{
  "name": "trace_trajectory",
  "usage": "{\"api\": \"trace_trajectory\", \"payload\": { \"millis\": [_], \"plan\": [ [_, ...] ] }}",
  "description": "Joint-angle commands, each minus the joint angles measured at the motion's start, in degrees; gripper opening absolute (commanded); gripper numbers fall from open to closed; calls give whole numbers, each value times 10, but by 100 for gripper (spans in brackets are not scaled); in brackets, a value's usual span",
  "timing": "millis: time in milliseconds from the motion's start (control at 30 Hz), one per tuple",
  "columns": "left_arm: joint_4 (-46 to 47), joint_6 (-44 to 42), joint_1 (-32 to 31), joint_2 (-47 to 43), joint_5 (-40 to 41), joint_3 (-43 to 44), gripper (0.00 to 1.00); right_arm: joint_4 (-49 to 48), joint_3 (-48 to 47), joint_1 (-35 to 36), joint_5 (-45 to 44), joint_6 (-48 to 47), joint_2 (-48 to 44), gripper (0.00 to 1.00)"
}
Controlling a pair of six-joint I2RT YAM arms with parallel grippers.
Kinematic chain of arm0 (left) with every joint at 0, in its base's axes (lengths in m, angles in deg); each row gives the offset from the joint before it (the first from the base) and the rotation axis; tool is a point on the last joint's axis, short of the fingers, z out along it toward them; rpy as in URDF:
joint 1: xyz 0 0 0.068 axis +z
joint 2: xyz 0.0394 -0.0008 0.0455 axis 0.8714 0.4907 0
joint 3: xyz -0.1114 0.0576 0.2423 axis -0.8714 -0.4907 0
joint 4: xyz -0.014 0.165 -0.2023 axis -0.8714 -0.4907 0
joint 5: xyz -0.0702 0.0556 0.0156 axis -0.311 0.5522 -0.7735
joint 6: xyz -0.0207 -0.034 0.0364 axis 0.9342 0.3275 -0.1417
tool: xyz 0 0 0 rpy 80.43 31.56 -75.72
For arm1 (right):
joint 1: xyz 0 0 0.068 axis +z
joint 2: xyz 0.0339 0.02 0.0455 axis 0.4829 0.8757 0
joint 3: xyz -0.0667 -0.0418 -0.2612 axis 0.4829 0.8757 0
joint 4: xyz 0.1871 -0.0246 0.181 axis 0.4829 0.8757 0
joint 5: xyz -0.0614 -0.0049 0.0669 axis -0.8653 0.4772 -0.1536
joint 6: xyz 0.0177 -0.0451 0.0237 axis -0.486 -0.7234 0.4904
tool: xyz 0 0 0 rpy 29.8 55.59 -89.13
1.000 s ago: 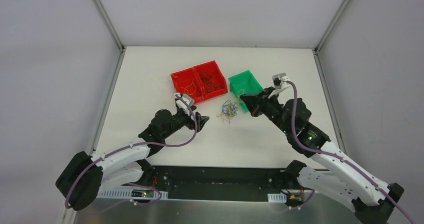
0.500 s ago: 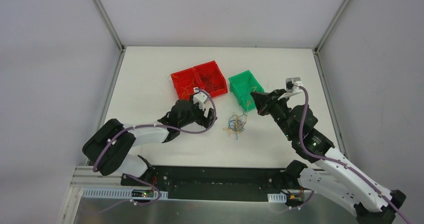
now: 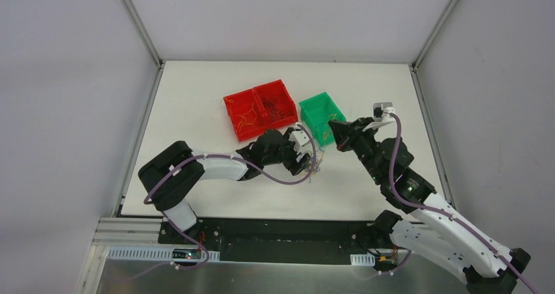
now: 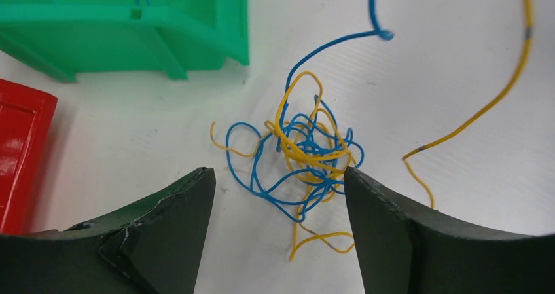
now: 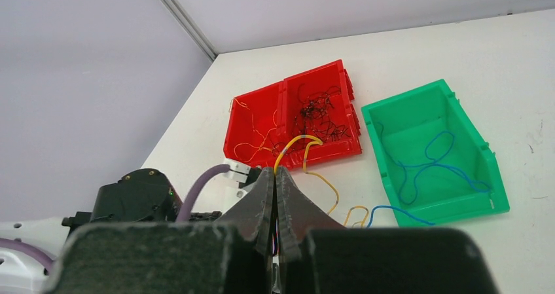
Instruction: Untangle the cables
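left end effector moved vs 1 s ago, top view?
Yes. The left end effector swung rightward, from below the red bins to below the green bin, now over the cables.

Bright, even light; the cables [image 4: 307, 150] lie sharp with faint shadows, while the right pincer's fingers [image 5: 255, 205] blur.

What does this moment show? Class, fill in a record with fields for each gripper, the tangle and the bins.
left gripper: open, jaws either side of the clump
clump: blue and yellow cables, lying on the table
right gripper: shut on a yellow wire
green bin: blue wires inside
red bin: yellow wires in one compartment, dark wires in the other
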Motion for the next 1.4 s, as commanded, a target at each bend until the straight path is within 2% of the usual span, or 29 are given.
{"api": "trace_trajectory", "payload": {
  "millis": [0, 100, 167, 233, 333, 367, 467, 500, 600, 633, 700, 800, 933, 1067, 1233, 1367],
  "plan": [
    [-39, -25, 4, 10, -14, 30, 74, -29, 1, 2, -13, 5, -3, 0],
    [-61, -25, 5, 6, -23, 39, 75, -29, 1, 3, -15, 3, -8, 0],
    [-109, -24, 4, 13, -6, 63, 75, -28, 2, 3, -17, 3, -12, 0],
    [-154, -30, 4, 34, 5, 91, 75, -28, 2, 3, -19, 3, -15, 0],
    [-168, -32, 5, 66, 3, 110, 74, -28, 3, 2, -23, 2, -18, 0],
    [-183, -32, 5, 76, 2, 120, 71, -27, 2, 2, -26, 1, -21, 0],
    [-242, -32, 5, 95, 4, 157, 49, -26, 4, 3, -35, -1, -30, 0],
    [-253, -31, 5, 98, -1, 162, 45, -26, 5, 2, -38, 0, -34, 0],
    [-264, -22, 6, 97, -22, 167, 42, -28, 8, 3, -49, -1, -41, 0],
    [-271, -19, 6, 95, -23, 169, 38, -28, 9, 3, -53, 0, -42, 0],
    [-289, -17, 7, 89, -6, 176, 25, -28, 10, 2, -62, -1, -45, 0],
    [-295, 0, 23, 73, 3, 170, 1, -28, 13, 2, -90, 1, -54, 0],
    [-281, 42, 55, 20, 14, 143, 0, -27, 22, 3, -153, 8, -80, 0],
    [-237, 89, 83, -73, 56, 69, 0, -26, 37, 2, -234, 18, -109, 0],
    [-222, 119, 108, -214, 200, -11, 0, -26, 48, 1, -344, 37, -132, 0],
    [-223, 148, 133, -341, 348, -70, 0, -25, 51, 1, -421, 49, -142, 0]
  ]
}}
